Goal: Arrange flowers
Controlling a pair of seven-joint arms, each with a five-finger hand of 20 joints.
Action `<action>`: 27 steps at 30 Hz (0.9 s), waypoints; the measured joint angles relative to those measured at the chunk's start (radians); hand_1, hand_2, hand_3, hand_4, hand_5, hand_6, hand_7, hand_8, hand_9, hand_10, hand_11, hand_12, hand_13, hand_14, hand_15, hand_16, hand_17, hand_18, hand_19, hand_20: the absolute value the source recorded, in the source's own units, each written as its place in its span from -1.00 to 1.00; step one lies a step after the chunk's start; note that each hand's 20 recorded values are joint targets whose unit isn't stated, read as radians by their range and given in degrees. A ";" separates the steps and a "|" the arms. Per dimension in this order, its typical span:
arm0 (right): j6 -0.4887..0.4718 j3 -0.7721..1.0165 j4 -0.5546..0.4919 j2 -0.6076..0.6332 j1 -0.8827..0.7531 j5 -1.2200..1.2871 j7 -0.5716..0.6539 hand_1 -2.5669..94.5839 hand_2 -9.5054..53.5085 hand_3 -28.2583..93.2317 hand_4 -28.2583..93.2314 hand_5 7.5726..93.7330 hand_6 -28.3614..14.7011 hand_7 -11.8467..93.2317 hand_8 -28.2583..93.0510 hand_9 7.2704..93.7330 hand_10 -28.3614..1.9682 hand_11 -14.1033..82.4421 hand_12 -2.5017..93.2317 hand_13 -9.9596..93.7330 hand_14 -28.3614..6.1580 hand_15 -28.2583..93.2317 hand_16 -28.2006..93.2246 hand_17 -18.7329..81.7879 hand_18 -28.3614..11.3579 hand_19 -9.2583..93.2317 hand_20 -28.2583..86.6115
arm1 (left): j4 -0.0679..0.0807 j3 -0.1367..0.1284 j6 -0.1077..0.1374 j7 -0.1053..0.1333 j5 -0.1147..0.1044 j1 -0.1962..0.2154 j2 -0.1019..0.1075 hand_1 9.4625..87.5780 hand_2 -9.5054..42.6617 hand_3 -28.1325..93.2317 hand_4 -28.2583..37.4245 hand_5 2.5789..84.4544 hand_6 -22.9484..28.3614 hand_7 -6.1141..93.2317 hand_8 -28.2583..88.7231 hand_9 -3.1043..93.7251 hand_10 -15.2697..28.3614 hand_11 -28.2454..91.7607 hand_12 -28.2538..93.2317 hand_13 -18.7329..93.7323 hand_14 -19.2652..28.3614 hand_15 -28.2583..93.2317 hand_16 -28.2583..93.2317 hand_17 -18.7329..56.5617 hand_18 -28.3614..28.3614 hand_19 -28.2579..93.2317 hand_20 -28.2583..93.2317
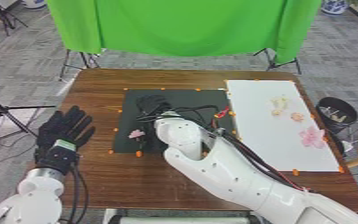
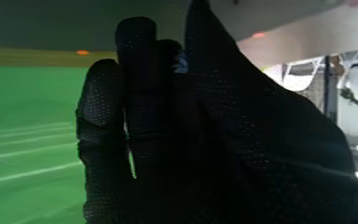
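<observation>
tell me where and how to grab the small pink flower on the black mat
Best pinched lightly at the bloom's outer edges, coming down from above: the pink flower lies low on the flat black mat, with bare mat around it. I can't make out a stem to grip instead.

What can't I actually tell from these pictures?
Head view: whatever lies under the right hand, hidden by its black glove.
Right wrist view: what the bluish speck is, mostly covered by the glove.
Head view: the petals of the pink flower, too small to count.
Head view: what fills the dark bin, too small to name.
</observation>
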 measured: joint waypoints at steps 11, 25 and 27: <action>-0.039 -0.003 0.000 0.005 0.005 -0.010 -0.033 0.08 -1.00 0.85 -1.00 -0.06 0.18 -0.43 -0.77 0.08 -0.05 -0.46 -0.66 0.31 0.02 0.11 -0.23 -0.07 -0.67 0.66 0.06 | 0.001 -0.007 -0.001 0.027 -0.001 -0.004 0.000 -0.35 -0.30 0.66 -1.00 -0.02 0.25 -0.40 -0.74 -0.19 0.37 -0.06 -0.37 -0.17 0.48 0.25 -0.71 -0.69 0.55 0.18 -0.41; -0.082 0.000 -0.049 0.022 0.006 0.005 -0.039 0.04 -1.00 0.83 -1.00 -0.16 0.21 -0.46 -0.78 -0.10 -0.37 -0.56 -0.76 0.27 -0.12 0.05 -0.24 -0.10 -0.72 0.64 0.04 | 0.001 -0.011 0.000 0.037 -0.013 0.007 0.001 -0.39 -0.16 0.66 -1.00 0.02 0.26 -0.40 -0.74 -0.15 0.39 -0.06 -0.37 -0.17 0.49 0.26 -0.71 -0.69 0.55 0.18 -0.40; -0.106 0.009 -0.054 0.022 0.001 0.008 -0.042 0.03 -1.00 0.82 -1.00 -0.16 0.15 -0.47 -0.78 -0.12 -0.35 -0.55 -0.76 0.25 -0.13 0.06 -0.24 -0.11 -0.72 0.63 0.04 | 0.001 -0.011 0.000 0.035 -0.013 0.007 0.000 -0.40 -0.14 0.66 -1.00 0.03 0.26 -0.40 -0.74 -0.15 0.39 -0.05 -0.37 -0.17 0.49 0.26 -0.71 -0.68 0.55 0.18 -0.40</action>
